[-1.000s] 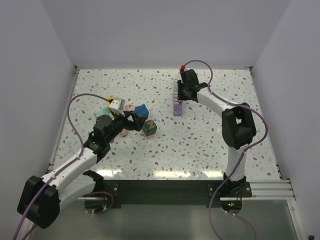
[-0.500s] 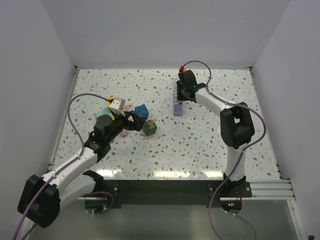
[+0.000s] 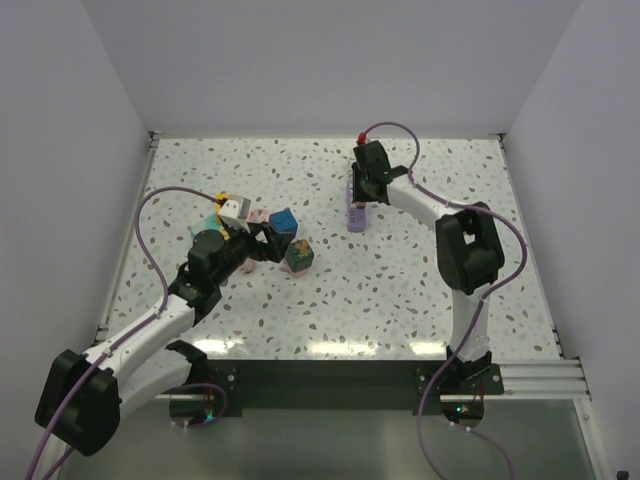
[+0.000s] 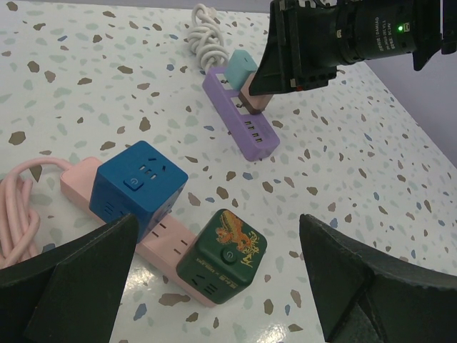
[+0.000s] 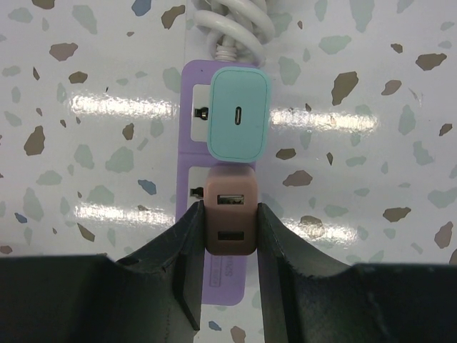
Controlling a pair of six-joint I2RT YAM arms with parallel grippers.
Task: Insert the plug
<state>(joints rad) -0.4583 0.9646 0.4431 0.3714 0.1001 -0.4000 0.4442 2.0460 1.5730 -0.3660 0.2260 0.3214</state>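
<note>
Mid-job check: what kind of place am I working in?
Likely a lab test cell, not a home: plain white walls box in a speckled tabletop, with a purple power strip and a pink power strip laid out as props.

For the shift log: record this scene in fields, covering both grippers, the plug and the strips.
right gripper: shut on brown adapter
brown adapter: on purple strip, next to teal charger; full seating unclear
left gripper: open, above pink strip, holding nothing
pink strip: carries blue cube and green cube
white cable: coiled at the purple strip's far end
</note>
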